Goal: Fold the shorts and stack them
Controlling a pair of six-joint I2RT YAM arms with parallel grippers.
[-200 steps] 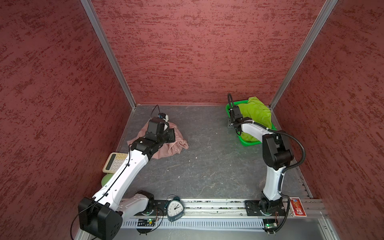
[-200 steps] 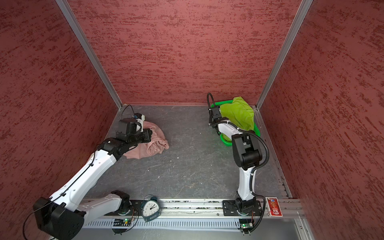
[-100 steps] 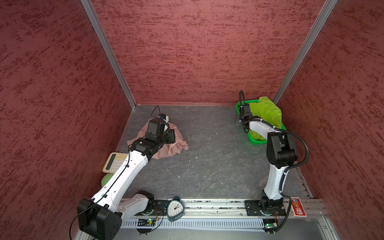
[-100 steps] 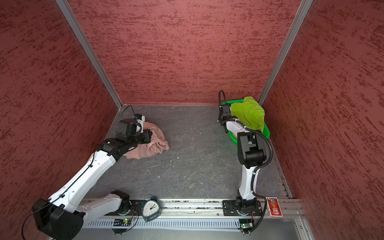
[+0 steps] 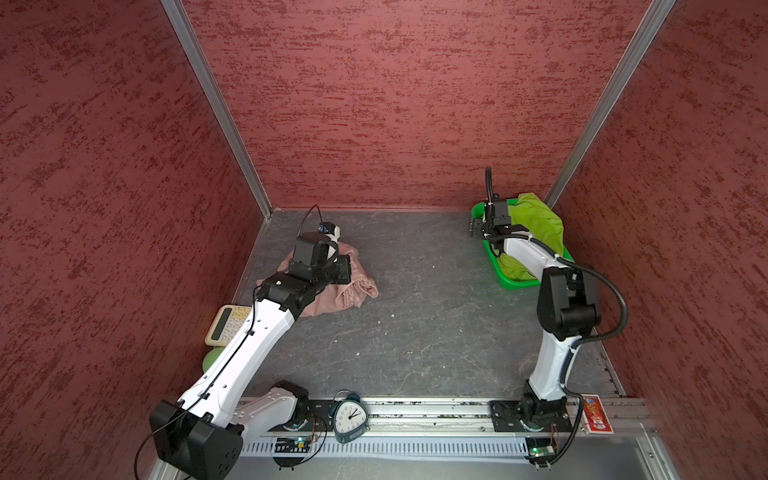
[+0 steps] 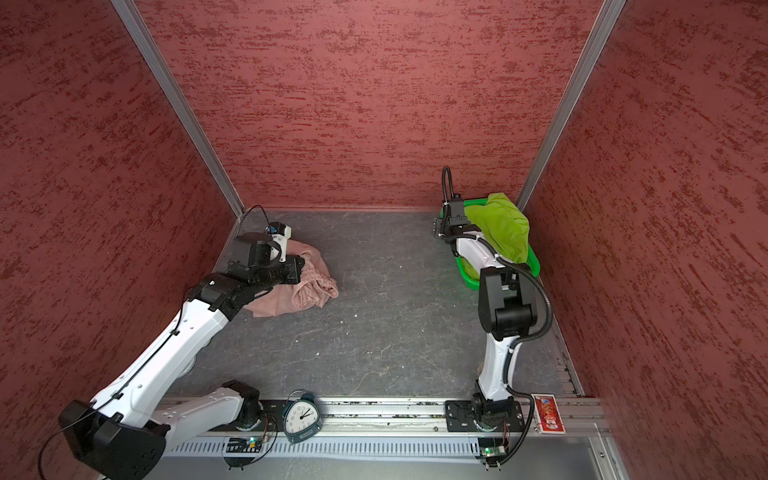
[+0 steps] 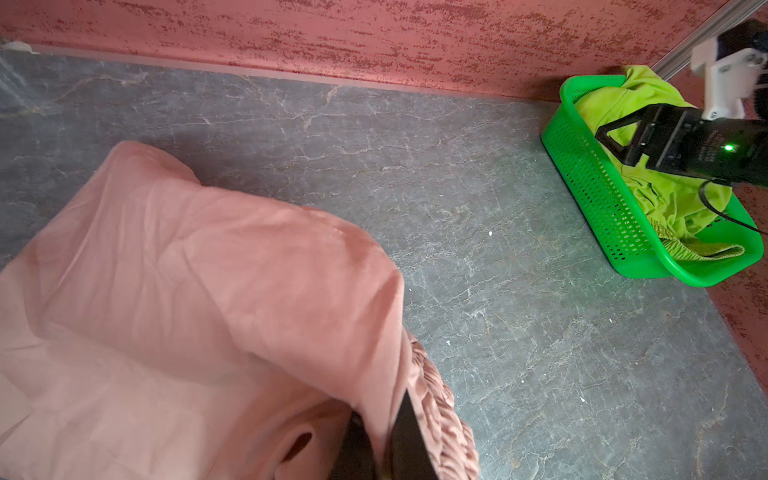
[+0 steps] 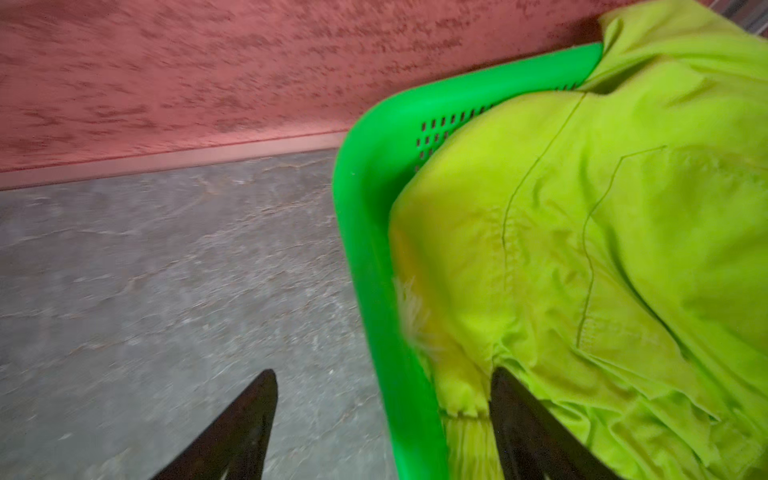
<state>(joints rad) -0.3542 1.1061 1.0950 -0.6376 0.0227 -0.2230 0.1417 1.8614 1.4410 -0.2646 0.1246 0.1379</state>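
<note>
the left gripper [image 7: 380, 413] has its two dark fingers [image 7: 409, 440] drawn close together, with a fold of the pink shorts [image 7: 208, 270] caught between them right beside the gathered waistband. the cloth rises toward that pinch and spreads away from it in a loose, crumpled heap on the grey table [image 5: 415, 316]. the heap lies in the table's far left part, near the back wall. in both top views the left arm's wrist hangs over it and hides part of it.

over on the right, the right gripper [image 8: 382, 374] stands spread wide and holds nothing. one finger is over bare table outside the green basket [image 8: 374, 187] and the other is above it, over the lime shorts [image 8: 582, 249]. the basket's rim runs between the two. that wrist picture is blurred, so i cannot tell whether the inner finger presses the cloth.

the lime shorts are bundled in the basket, piled above its rim at the wall end, with a gathered waistband showing at the near end. the basket sits in the far right corner, well apart from the pink heap.

nearer the front, a pale calculator [image 5: 226, 324] lies by the left wall, partly under the left arm. an alarm clock [image 5: 350, 417] stands at the front rail between the arm bases. a red card [image 5: 596, 413] lies at the rail's right end.
</note>
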